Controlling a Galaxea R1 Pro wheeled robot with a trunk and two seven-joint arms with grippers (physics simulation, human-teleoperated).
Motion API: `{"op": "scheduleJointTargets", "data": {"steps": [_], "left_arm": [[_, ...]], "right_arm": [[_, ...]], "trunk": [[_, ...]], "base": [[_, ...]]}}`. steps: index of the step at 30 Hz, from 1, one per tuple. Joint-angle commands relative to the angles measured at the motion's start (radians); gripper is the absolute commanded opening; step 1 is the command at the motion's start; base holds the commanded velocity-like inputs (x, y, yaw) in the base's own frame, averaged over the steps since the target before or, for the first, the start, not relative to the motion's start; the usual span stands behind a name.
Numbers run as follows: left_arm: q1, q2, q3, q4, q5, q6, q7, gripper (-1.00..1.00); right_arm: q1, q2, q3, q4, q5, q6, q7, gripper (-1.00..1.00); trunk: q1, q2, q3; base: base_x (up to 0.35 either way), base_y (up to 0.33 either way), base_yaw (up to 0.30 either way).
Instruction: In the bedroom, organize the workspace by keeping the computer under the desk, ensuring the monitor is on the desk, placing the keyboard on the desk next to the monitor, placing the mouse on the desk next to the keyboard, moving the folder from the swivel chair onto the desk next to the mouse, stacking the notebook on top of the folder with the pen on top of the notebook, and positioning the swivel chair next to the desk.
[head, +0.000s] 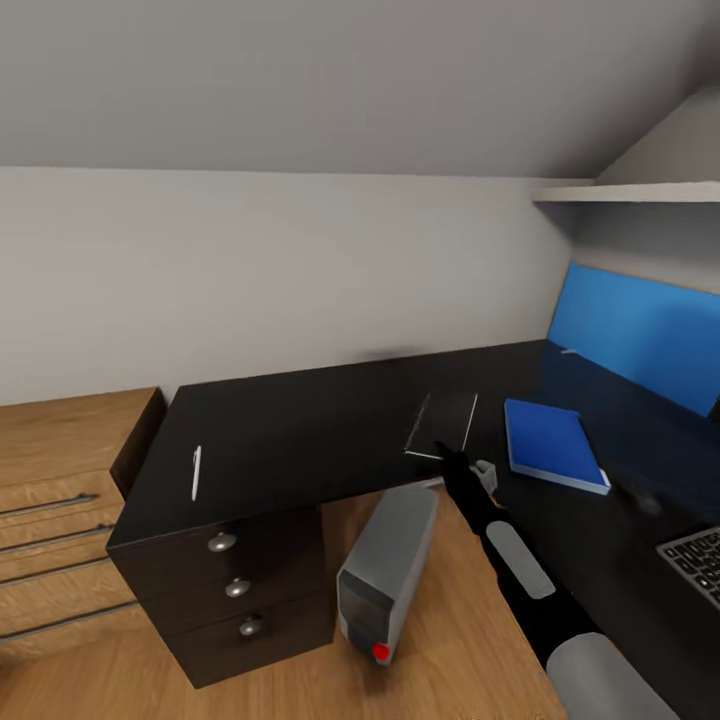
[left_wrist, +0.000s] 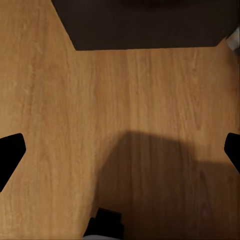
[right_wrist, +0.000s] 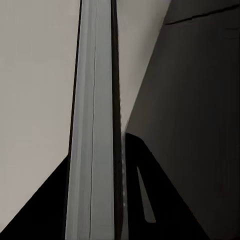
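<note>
The right claw (head: 455, 462) is at the front edge of the long black desk (head: 300, 430), pinching the near end of the small dark grey glossy notebook (head: 442, 422). In the wrist view the booklet's pale edge runs straight between the black fingers (right_wrist: 150, 200). The notebook's long axis points from the desk's front edge towards the back wall.

Just beside it, towards the blue back panel (head: 640, 340), lies the flat bright blue folder (head: 553, 443), apart from the notebook. The slim silver-grey keyboard (head: 700, 562) is cut off by the picture's edge.

Near the desk's far left end lies the thin white pen (head: 196, 472), also pointing front to back. Under the front edge leans the silver-grey tower computer (head: 385, 575).

The left claw (left_wrist: 120, 150) is spread wide above the wooden floor (left_wrist: 75, 100).
</note>
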Motion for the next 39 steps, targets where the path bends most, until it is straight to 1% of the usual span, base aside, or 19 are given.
{"op": "scheduleJointTargets", "data": {"steps": [1, 4, 5, 8, 9, 10, 11, 12, 15, 18, 20, 26, 28, 32, 37, 39], "left_arm": [[0.000, -0.001, 0.000, -0.002, 0.006, 0.006, 0.002, 1.00], [0.000, -0.001, -0.005, -0.001, 0.007, 0.005, 0.001, 1.00], [0.000, 0.000, -0.011, 0.000, 0.007, 0.005, 0.001, 1.00], [0.000, 0.000, -0.018, 0.000, 0.007, 0.005, 0.001, 1.00], [0.000, 0.000, -0.021, 0.001, 0.007, 0.005, 0.002, 1.00], [0.000, 0.001, -0.023, 0.001, 0.007, 0.004, 0.002, 1.00], [0.000, 0.001, -0.026, 0.001, 0.007, 0.004, 0.002, 1.00], [0.000, 0.001, -0.026, 0.002, 0.007, 0.004, 0.002, 1.00], [0.001, 0.001, -0.027, 0.007, 0.007, 0.004, 0.002, 1.00], [0.001, 0.001, -0.027, 0.011, 0.006, 0.003, 0.002, 1.00], [0.001, 0.001, -0.027, 0.012, 0.006, 0.003, 0.001, 1.00], [0.000, 0.001, -0.027, 0.013, 0.007, 0.003, 0.000, 1.00], [0.000, -0.004, -0.028, 0.010, 0.006, 0.000, 0.000, 1.00], [0.000, -0.010, -0.026, 0.005, 0.006, -0.003, 0.000, 1.00], [0.000, -0.012, -0.026, 0.002, 0.007, -0.029, 0.001, 1.00], [0.000, -0.012, -0.026, 0.002, 0.007, -0.040, 0.000, 1.00]], "right_arm": [[-0.001, -0.003, -0.007, 0.000, -0.013, 0.003, 0.008, -1.00], [-0.001, -0.008, -0.034, -0.002, -0.014, 0.003, 0.008, -1.00], [-0.001, -0.012, -0.052, -0.004, -0.014, 0.003, 0.008, -1.00], [-0.001, -0.023, -0.080, -0.005, -0.014, 0.004, 0.008, -1.00], [-0.001, -0.029, -0.099, -0.005, -0.014, 0.003, 0.007, -1.00], [-0.001, -0.031, -0.108, -0.005, -0.014, 0.003, 0.007, -1.00], [-0.001, -0.037, -0.152, -0.006, -0.014, 0.004, 0.007, -1.00], [-0.001, -0.039, -0.166, -0.005, -0.013, 0.005, 0.007, -1.00], [-0.001, -0.043, -0.183, -0.004, -0.012, 0.007, 0.007, -1.00], [-0.001, -0.052, -0.189, -0.004, -0.012, 0.008, 0.007, -1.00], [0.000, -0.062, -0.191, -0.004, -0.011, 0.009, 0.007, -1.00], [0.001, -0.072, -0.192, -0.002, -0.012, 0.012, 0.006, -1.00], [0.001, -0.082, -0.203, -0.003, -0.009, 0.023, -0.011, -1.00], [0.001, -0.078, -0.202, -0.005, -0.007, 0.015, -0.035, -1.00], [0.001, -0.094, -0.201, -0.005, -0.006, 0.009, -0.007, -1.00], [0.002, -0.098, -0.201, -0.005, -0.006, 0.008, -0.004, -1.00]], "trunk": [[0.000, 0.000, -0.001], [0.000, 0.000, -0.002], [0.000, 0.000, -0.003], [0.000, 0.000, -0.004], [0.000, 0.000, -0.005], [0.000, 0.000, -0.005], [0.000, 0.000, -0.005], [0.000, 0.000, -0.006], [0.000, 0.000, -0.007], [0.000, 0.000, -0.007], [0.000, 0.000, -0.007], [0.000, 0.000, -0.007], [-0.008, 0.014, -0.001], [-0.023, 0.042, 0.012], [-0.042, 0.077, 0.027], [-0.042, 0.077, 0.027]], "base": [[0.000, 0.000, -0.237], [0.000, 0.000, -0.240], [0.000, 0.000, -0.243], [0.002, -0.002, -0.244], [0.055, -0.052, -0.245], [0.087, -0.081, -0.245], [0.182, -0.167, -0.237], [0.191, -0.175, -0.208], [0.138, -0.127, -0.137], [0.049, -0.045, -0.048], [0.020, -0.019, -0.020], [0.119, -0.007, -0.007], [0.000, 0.000, 0.000], [0.000, 0.000, 0.000], [0.000, 0.000, 0.000], [0.000, 0.000, 0.000]]}}
